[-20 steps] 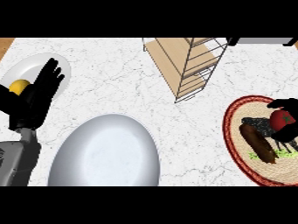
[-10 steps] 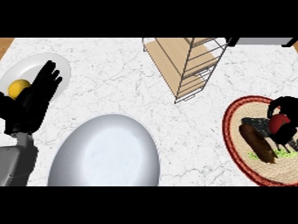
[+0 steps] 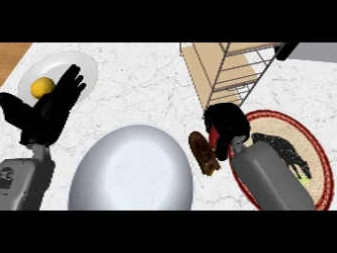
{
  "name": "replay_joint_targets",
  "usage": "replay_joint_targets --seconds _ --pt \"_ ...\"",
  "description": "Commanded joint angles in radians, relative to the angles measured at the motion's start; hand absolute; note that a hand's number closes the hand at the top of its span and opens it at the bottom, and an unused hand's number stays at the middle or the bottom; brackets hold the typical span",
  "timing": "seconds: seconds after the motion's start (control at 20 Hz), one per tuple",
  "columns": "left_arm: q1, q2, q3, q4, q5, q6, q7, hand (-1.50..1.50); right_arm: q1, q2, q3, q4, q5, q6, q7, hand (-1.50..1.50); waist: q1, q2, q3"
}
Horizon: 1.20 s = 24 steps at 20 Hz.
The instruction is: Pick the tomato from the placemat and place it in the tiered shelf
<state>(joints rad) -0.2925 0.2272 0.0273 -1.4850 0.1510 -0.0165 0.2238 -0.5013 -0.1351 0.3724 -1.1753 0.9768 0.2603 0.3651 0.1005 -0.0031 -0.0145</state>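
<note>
Right hand: we see our right hand (image 3: 226,123) at the left rim of the placemat (image 3: 324,168), fingers curled round the tomato (image 3: 214,138), of which only a red sliver shows under the black fingers.
Tomato: we hold it at the mat's left edge, just below the foot of the shelf (image 3: 229,69); whether it is lifted off the mat we cannot tell.
Right forearm: our grey forearm (image 3: 273,178) runs from the lower edge up across the mat, covering much of it.
Left hand: we see our left hand (image 3: 43,111) open, fingers straight and pointing up and to the right, their tips over the right part of the small white plate (image 3: 72,62).
Small plate: it sits at the upper left and carries a yellow piece of food (image 3: 42,87).
Large plate: a big plate (image 3: 131,170) lies at lower centre, between our two arms.
Brown item: a dark brown oblong thing (image 3: 204,154) lies on the counter (image 3: 142,94), between the big plate and the mat.
Mat: a dark shape and a bit of green (image 3: 303,176) show beside our forearm.
Shelf: the wood-and-wire shelf stands at the top, right of centre.
</note>
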Motion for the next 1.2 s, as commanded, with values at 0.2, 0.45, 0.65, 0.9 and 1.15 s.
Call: replay_joint_targets --seconds 0.2,0.45,0.65,0.9,1.15 --pt "-0.046 -0.022 -0.026 0.018 -0.007 0.000 0.014 0.00 -0.108 0.132 0.173 -0.210 -0.228 -0.273 0.249 1.50 0.040 0.001 0.019" --pt "-0.063 -0.028 -0.020 0.059 -0.025 0.021 0.004 0.00 -0.280 0.134 0.281 -0.297 -0.239 -0.495 0.483 1.50 0.022 0.003 0.013" --pt "-0.080 -0.004 -0.003 0.061 -0.021 0.012 0.013 0.00 -0.460 0.135 0.329 -0.328 -0.232 -0.595 0.726 1.50 0.008 -0.005 0.011" --pt "-0.017 -0.024 -0.003 0.043 -0.025 0.032 -0.001 0.00 -0.707 0.135 0.314 -0.292 -0.239 -0.575 0.970 1.50 -0.026 -0.010 0.011" --pt "-0.037 -0.003 0.018 0.056 -0.033 0.034 -0.010 0.00 -0.848 0.135 0.236 -0.147 -0.218 -0.530 1.004 1.50 -0.058 -0.002 0.011"
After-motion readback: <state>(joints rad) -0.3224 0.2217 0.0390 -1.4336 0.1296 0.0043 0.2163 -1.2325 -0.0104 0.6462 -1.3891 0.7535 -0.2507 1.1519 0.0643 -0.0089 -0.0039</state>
